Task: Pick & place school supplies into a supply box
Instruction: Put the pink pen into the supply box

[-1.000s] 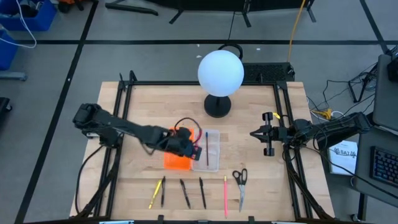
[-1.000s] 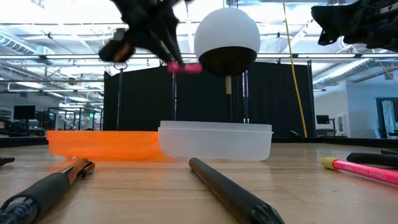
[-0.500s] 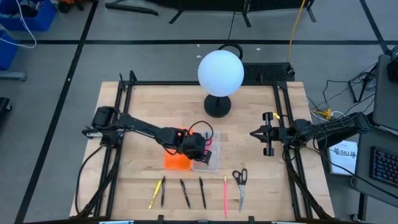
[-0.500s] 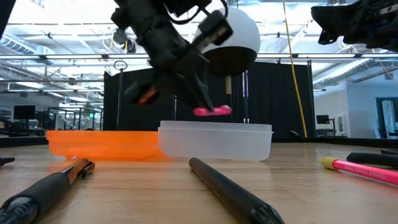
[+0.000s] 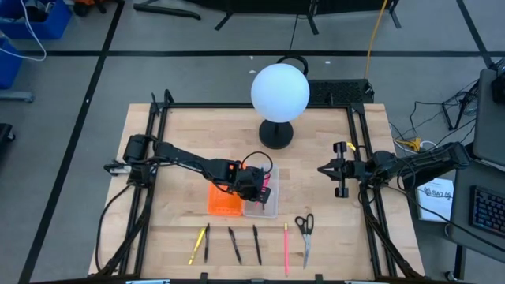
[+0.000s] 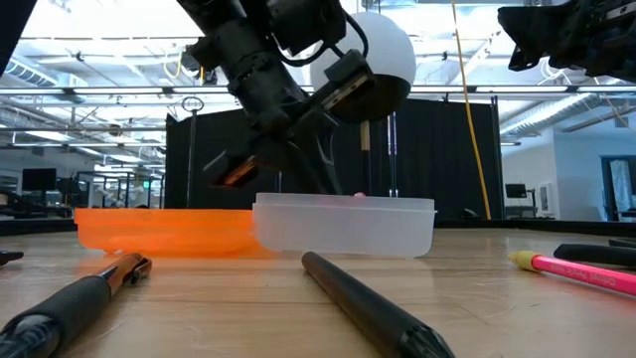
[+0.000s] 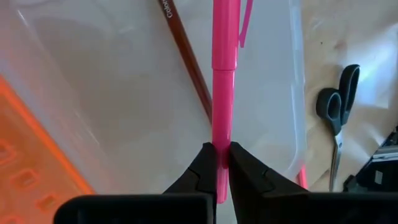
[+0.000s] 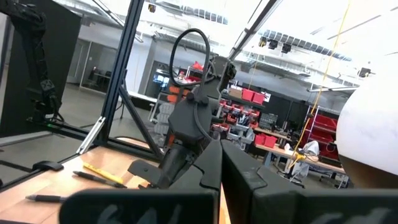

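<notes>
The left gripper (image 7: 219, 163) pinches a pink pen (image 7: 224, 74) near its lower end, fingers pressed tight against the barrel, and hangs low over the supply box (image 5: 261, 192), which sits near the middle of the desk (image 5: 181, 142). In the left wrist view the pen lies lengthwise over the clear tray, beside a dark red-brown pencil (image 7: 186, 56) already resting inside at a slant. The low view shows the pen's tip at or just below the box rim. An orange perforated tray (image 5: 223, 200) touches the box on the side toward the desk's left edge. Judgement: the placing step is nearly complete. To finish well, the pen should stay parallel to the box's long walls, go down until it rests on the floor of the box, and only then be freed, so it does not bounce out or catch the rim; crossing the pencil is a minor risk. Along the desk's front edge, well apart from the box, lie a yellow pencil (image 5: 192, 244), three black pens (image 5: 233, 244), a second pink pen (image 5: 286, 243) and scissors (image 5: 305, 233). The right gripper (image 5: 333, 170) waits near the desk's right edge, fingers pressed together and empty in its wrist view.
</notes>
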You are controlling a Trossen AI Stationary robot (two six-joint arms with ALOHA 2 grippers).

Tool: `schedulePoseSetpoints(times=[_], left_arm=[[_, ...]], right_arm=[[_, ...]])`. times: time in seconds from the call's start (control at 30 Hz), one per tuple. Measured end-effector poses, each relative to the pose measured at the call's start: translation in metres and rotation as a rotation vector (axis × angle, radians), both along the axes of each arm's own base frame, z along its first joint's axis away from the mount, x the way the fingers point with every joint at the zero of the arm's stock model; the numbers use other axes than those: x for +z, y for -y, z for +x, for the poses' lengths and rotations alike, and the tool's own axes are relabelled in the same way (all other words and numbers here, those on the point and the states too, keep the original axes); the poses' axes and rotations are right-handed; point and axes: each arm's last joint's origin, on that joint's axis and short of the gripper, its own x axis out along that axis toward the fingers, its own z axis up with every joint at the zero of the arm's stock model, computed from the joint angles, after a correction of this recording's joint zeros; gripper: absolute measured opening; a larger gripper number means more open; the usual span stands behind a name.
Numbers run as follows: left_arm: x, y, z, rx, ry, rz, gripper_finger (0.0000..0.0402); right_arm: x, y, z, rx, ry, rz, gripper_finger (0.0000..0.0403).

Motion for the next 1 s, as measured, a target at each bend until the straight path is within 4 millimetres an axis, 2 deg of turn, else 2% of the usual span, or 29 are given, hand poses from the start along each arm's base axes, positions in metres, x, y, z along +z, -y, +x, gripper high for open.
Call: schedulePoseSetpoints(times=[0.1,0.3,0.7,1.0], left_arm=[[-0.0001,0.0001,-0.0001,0.002,-0.002,-0.003,0.0032],[-0.0016,-0.0006,-0.0022,-0.004,-0.024,0.022,0.0020],[-0.0031,-0.0028,-0.0042,-0.067,-0.032,0.088,0.0020],[0.0008,-0.0022,0.0015,-0.077,0.043,0.091,0.0083]], right_arm=[[0.0000,0.0000,0.0000,-0.001,-0.001,-0.001,0.0000],[0.0000,0.0000,0.0000,-0.001,0.000,0.000,0.0000],[-0.0001,0.0000,0.0000,-0.004,0.000,-0.007,0.0000],[-0.0001,0.0000,0.0000,-0.002,-0.001,-0.004,0.0000]])
